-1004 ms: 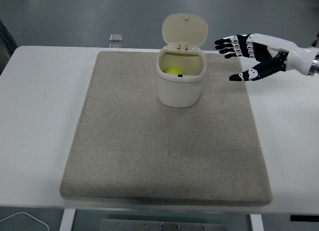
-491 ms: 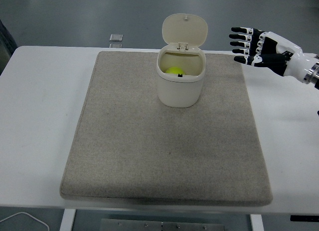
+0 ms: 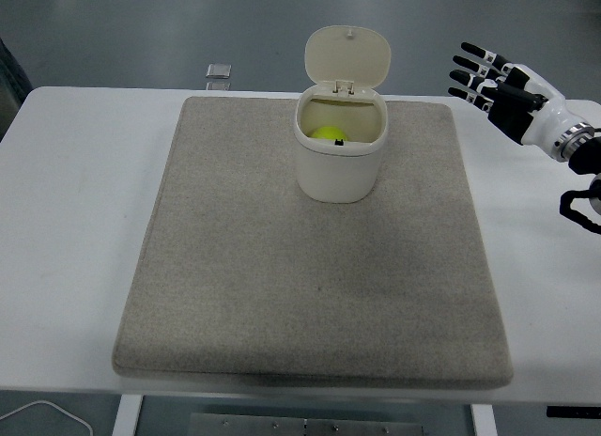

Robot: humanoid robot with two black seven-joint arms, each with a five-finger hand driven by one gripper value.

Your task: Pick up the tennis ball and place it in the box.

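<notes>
On white table (image 3: 75,173), beige mat (image 3: 282,295) under box (image 3: 340,163).

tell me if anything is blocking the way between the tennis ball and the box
Nothing visible does: the tennis ball already lies inside the open box, whose lid stands tipped up at the back. The right hand is off to the right with fingers spread, holding nothing.

Tennis ball (image 3: 328,132) inside box (image 3: 340,158); box on mat (image 3: 282,286), rear centre; right hand (image 3: 498,84) right of box.
</notes>
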